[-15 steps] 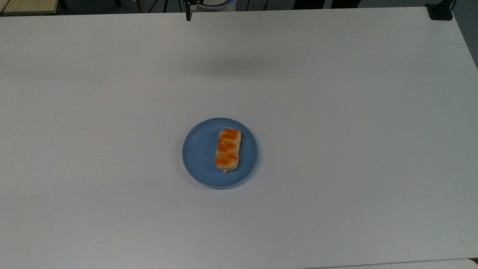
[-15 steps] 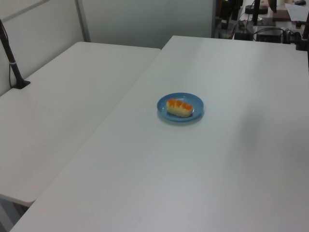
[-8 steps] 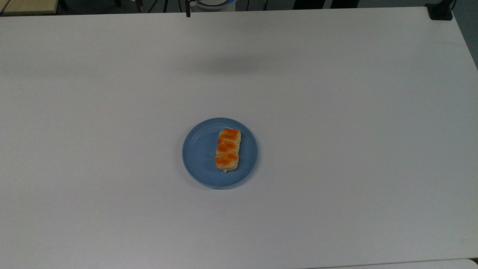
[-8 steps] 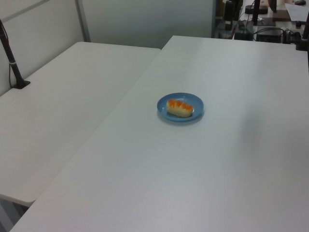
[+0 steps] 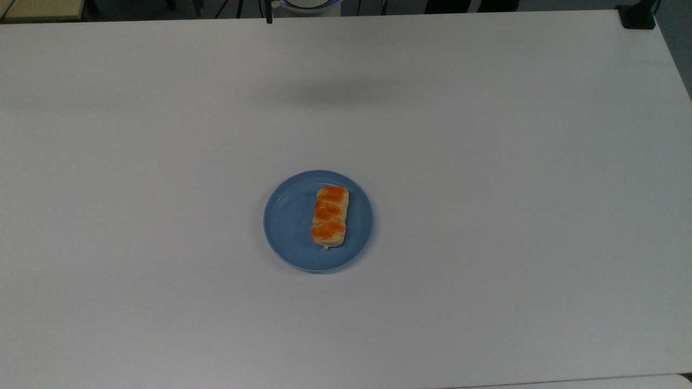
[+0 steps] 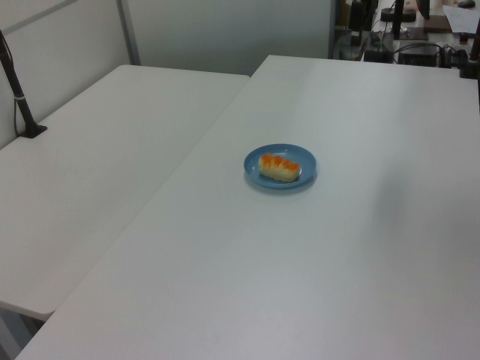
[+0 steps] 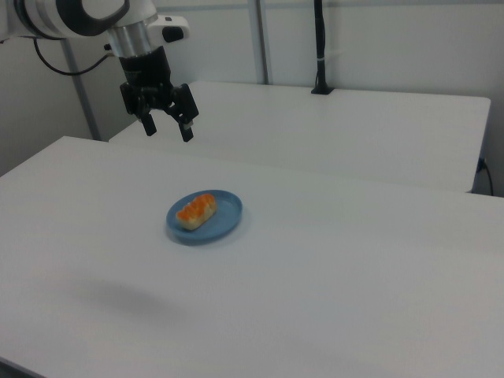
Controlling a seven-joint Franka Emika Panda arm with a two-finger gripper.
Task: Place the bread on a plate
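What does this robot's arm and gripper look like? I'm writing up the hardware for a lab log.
In the right view, the arm has rounded white shells with dark grey or black sections at the joints, and a dark cable trails behind it. Its wrist narrows to a grey metallic collar. The gripper is black and blocky, with two short black fingers set apart. No markings are legible.
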